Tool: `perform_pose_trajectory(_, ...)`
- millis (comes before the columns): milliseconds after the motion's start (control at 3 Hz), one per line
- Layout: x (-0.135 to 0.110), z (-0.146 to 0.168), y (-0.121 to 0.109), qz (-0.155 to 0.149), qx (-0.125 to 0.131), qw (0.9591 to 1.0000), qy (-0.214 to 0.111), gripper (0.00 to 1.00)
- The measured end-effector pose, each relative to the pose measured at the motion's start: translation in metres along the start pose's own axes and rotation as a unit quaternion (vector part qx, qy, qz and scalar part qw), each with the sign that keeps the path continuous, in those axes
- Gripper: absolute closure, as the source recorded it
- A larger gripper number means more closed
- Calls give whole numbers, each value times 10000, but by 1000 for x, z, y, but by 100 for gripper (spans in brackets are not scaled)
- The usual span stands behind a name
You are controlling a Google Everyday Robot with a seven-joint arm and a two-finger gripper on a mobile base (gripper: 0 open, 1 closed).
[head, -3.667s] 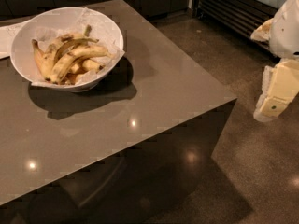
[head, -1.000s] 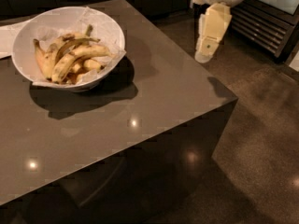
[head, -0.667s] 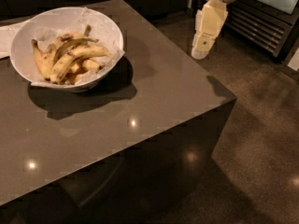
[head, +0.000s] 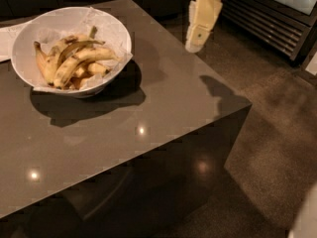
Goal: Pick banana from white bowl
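A large white bowl [head: 29, 36], lined with crinkled white paper, sits at the back left of a dark grey table [head: 163, 98]. Several spotted yellow bananas [head: 79, 58] lie in it. My cream-coloured gripper [head: 198, 41] hangs from the top of the view above the table's far right edge. It is to the right of the bowl, well apart from it, and holds nothing that I can see.
A sheet of white paper [head: 7, 36] lies on the table behind the bowl at the left. A dark cabinet with horizontal slats [head: 277, 19] stands at the back right. The floor [head: 267, 148] to the right of the table is brown and speckled.
The gripper has come from low at the right, beside the table, up and leftward to above the table's far right edge, nearer the bowl. The bowl and bananas have not moved.
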State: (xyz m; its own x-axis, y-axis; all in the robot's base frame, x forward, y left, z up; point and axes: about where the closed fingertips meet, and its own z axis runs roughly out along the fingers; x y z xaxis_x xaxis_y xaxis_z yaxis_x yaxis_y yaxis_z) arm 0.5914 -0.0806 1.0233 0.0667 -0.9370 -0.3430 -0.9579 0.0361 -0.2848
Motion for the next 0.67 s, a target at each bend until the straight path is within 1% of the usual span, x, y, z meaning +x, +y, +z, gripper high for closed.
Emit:
perform_pose_trajectory(333,-46,12,-18,-527,-78,9985,-100,0)
perform_pose_trajectory(667,-63,13,-27,-624,51,9978,-219,0)
